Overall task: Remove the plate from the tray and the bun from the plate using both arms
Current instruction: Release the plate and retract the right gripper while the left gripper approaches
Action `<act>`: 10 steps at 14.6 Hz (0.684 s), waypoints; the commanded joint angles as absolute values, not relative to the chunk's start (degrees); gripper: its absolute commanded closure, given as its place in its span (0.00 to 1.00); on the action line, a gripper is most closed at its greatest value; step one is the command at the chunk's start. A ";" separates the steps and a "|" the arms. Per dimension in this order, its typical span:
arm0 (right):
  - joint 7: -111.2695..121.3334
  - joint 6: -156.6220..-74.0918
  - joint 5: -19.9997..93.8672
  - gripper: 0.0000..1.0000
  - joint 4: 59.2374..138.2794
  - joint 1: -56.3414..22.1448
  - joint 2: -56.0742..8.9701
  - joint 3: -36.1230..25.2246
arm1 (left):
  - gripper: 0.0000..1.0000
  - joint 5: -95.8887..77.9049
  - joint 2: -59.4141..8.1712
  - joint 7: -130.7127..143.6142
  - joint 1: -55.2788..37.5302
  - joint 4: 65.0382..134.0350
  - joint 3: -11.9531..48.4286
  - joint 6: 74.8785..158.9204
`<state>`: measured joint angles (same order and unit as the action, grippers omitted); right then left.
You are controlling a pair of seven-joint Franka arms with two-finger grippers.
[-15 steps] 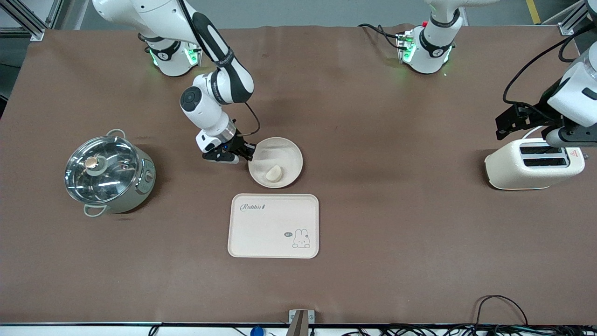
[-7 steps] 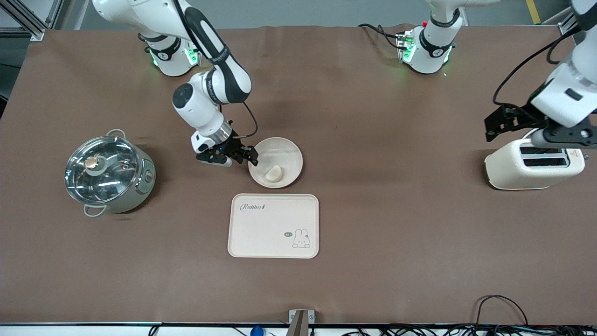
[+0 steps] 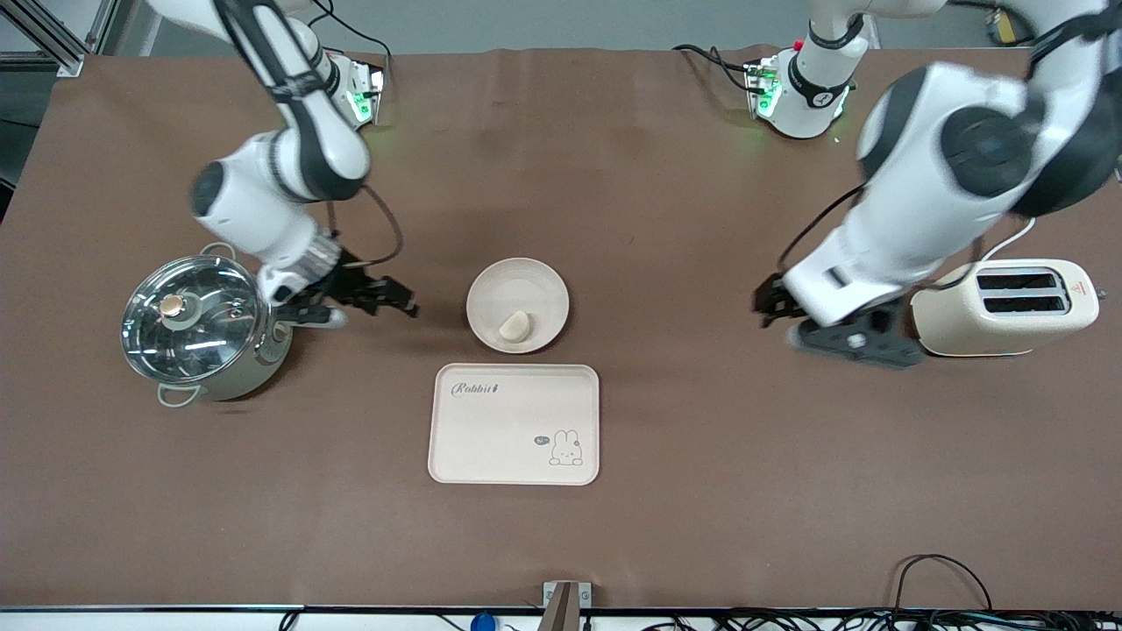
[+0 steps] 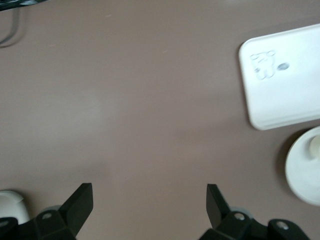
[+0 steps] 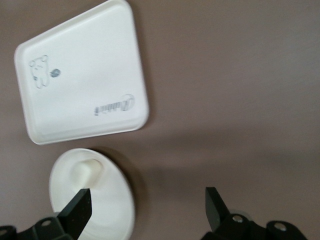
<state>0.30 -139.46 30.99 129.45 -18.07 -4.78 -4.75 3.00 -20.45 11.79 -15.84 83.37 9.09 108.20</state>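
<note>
The round cream plate (image 3: 517, 294) sits on the brown table mid-way between the arms, with the small pale bun (image 3: 514, 325) lying in it on the side nearer the camera. My right gripper (image 3: 399, 298) is open and empty, well above the table between the pot and the plate. In the right wrist view the plate (image 5: 107, 210) and the bun (image 5: 87, 172) lie beside one fingertip (image 5: 80, 207). My left gripper (image 3: 770, 307) is open and empty over bare table beside the toaster. The left wrist view shows the plate (image 4: 302, 175) at its edge.
A cream rabbit tray (image 3: 514, 424) lies just nearer the camera than the plate. A steel pot with a glass lid (image 3: 206, 329) stands toward the right arm's end. A cream toaster (image 3: 1004, 307) stands toward the left arm's end.
My right gripper has drawn away from the plate's rim toward the pot. My left arm has swung down from over the toaster toward the middle of the table. Plate and bun have not moved.
</note>
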 commanded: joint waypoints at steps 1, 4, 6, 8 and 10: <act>0.97 -120.13 20.16 0.00 119.66 -9.25 -0.97 -4.13 | 0.00 3.78 -24.60 15.99 -19.85 82.00 8.96 112.75; 0.35 -104.11 8.73 0.00 106.66 -5.19 0.26 -4.13 | 0.00 3.69 -28.64 17.66 -24.59 81.91 8.96 117.93; 0.53 -97.32 7.04 0.00 100.84 -3.08 0.53 -4.31 | 0.00 3.60 -31.36 19.58 -28.37 81.91 8.96 124.24; 0.96 -91.96 2.83 0.00 96.00 -3.07 0.88 -6.14 | 0.00 4.22 -33.04 23.71 -32.50 82.00 8.88 126.64; 2.71 -88.61 0.71 0.00 92.83 -2.73 0.88 -6.94 | 0.01 3.96 -34.88 24.87 -34.88 81.91 8.88 128.74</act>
<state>1.28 -91.74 3.27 96.34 -3.44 1.59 -6.64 3.02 -33.17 23.12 -32.85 83.21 9.27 126.90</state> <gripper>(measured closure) 0.000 0.000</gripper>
